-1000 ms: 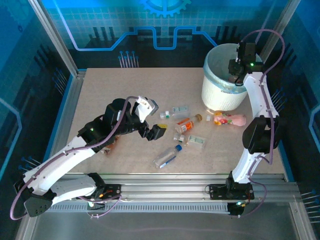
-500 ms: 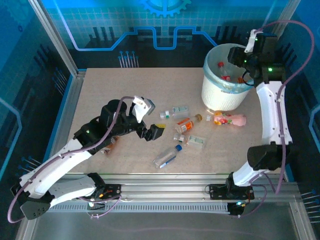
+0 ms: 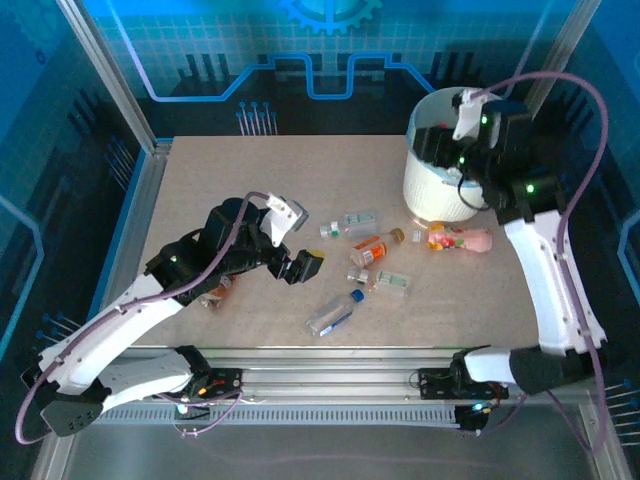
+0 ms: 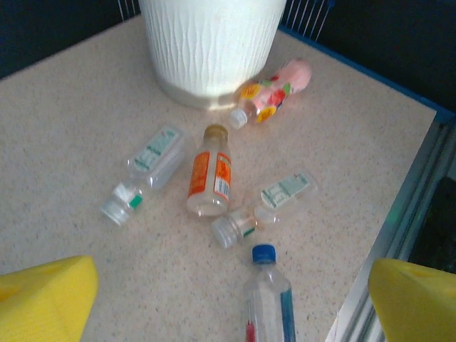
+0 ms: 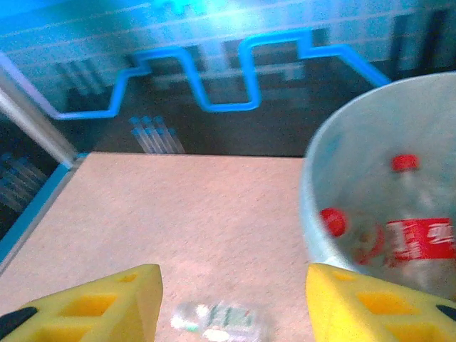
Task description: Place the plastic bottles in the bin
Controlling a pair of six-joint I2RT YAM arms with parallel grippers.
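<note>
L gripper point(image 3: 298, 242) wide open beside scattered clear plastic bottles point(image 4: 153, 160); R gripper point(image 5: 231, 303) empty, jaws apart, by round white bag-lined bin point(image 3: 430, 190).
Straddle orange-label bottle point(image 4: 210, 178) mid-body, avoid neighbours.

white ribbed bin point(image 4: 210, 43) stands upright, red-capped bottles point(image 5: 417, 242) inside; several loose bottles point(image 4: 210, 178) lie flat just beside it.

Glossy clear plastic bottles point(image 4: 210, 178) lie on the matt, speckled table point(image 4: 64, 142) beside the ribbed white plastic bin point(image 4: 210, 43).
</note>
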